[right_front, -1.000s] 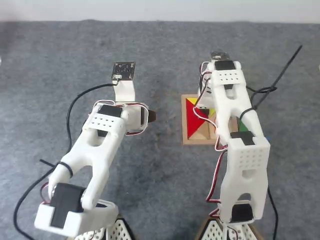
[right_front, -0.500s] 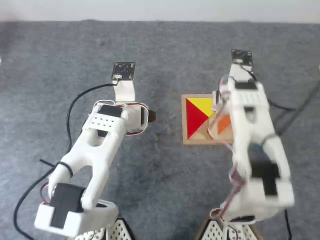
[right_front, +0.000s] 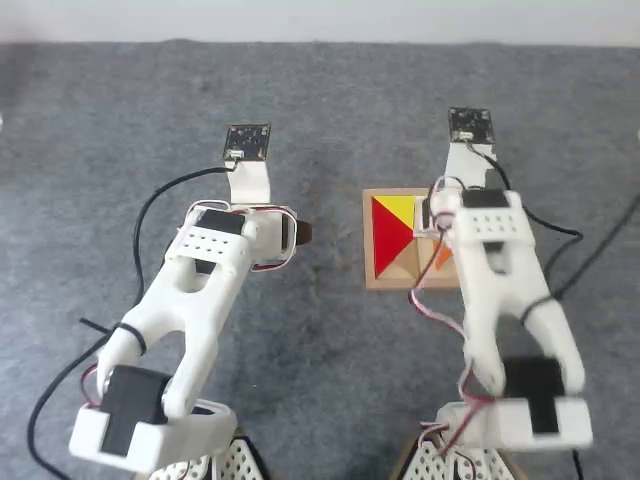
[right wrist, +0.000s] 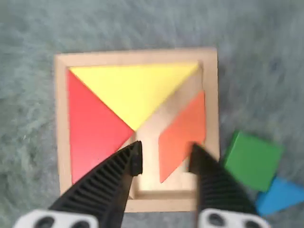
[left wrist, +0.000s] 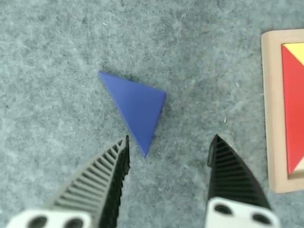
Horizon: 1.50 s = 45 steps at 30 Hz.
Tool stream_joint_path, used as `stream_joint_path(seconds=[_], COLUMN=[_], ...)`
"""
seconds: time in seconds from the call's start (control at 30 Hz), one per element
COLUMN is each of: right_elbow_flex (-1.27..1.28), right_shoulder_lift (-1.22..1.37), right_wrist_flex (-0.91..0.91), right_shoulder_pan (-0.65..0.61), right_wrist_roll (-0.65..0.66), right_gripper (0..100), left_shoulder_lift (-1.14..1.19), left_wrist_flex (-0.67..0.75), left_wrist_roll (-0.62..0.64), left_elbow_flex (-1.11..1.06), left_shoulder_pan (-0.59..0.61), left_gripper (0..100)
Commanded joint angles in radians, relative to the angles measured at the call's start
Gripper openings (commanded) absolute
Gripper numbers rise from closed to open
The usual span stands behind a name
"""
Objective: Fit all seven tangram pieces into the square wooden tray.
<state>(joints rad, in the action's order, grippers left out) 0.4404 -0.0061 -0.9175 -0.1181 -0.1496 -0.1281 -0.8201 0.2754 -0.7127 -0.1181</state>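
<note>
A grey, fuzzy table covering (right_front: 330,110) runs up to a pale band (right_front: 320,18) at the far edge.

White perforated arms (right_front: 195,290), black servos (right_front: 130,405), black cables (right_front: 150,205), black ribbed claws (left wrist: 171,138) (right wrist: 165,147).

Overhead, two wrist views, shared tray (right_front: 368,250)

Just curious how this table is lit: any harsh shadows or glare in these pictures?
High view: even light, no glare on the square wooden tray, only soft shade on the grey carpet. Left wrist view: the blue triangular piece shows a thin dark rim along one side. Right wrist view: no glare on the yellow triangular piece.
</note>
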Motion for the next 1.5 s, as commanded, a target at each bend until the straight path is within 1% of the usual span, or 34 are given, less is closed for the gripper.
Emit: stream_joint_path(seconds=[0.0,0.2,0.3,0.6,0.87,0.93,1.07,1.1,1.37,1.47], right_elbow_flex=[-0.110,-0.086,-0.084,-0.158,-0.199,-0.198,-0.196,-0.193,-0.210,-0.250], right_shoulder_lift=[0.084,0.073,0.090,0.228,0.288,0.292,0.292,0.292,0.271,0.208], right_wrist_flex=[-0.010,-0.033,-0.004,0.001,-0.001,-0.018,-0.027,-0.027,-0.053,-0.120], right_shoulder_pan=[-0.010,-0.004,0.005,0.059,0.053,0.053,0.059,0.059,0.053,0.041], right_wrist_roll=[-0.083,-0.157,-0.175,-0.298,-0.310,-0.310,-0.310,-0.308,-0.298,-0.233], right_gripper=[21.5,23.8,23.7,23.7,23.4,21.1,5.0,2.9,1.7,1.6], left_shoulder_lift=[-0.006,-0.006,-0.006,-0.006,-0.006,-0.006,-0.006,-0.006,-0.006,-0.006], left_wrist_flex=[0.012,0.015,0.012,0.012,0.011,0.011,0.011,0.011,0.011,0.012], left_wrist_roll=[-0.009,-0.009,-0.009,-0.009,-0.009,-0.009,-0.009,-0.009,-0.008,-0.008], left_elbow_flex=[0.027,0.027,0.027,0.027,0.027,0.027,0.027,0.027,0.027,0.027], left_shoulder_pan=[0.003,-0.002,-0.002,-0.002,0.002,0.002,0.002,0.002,0.002,0.002], left_gripper=[25,25,25,25,25,25,25,25,25,25])
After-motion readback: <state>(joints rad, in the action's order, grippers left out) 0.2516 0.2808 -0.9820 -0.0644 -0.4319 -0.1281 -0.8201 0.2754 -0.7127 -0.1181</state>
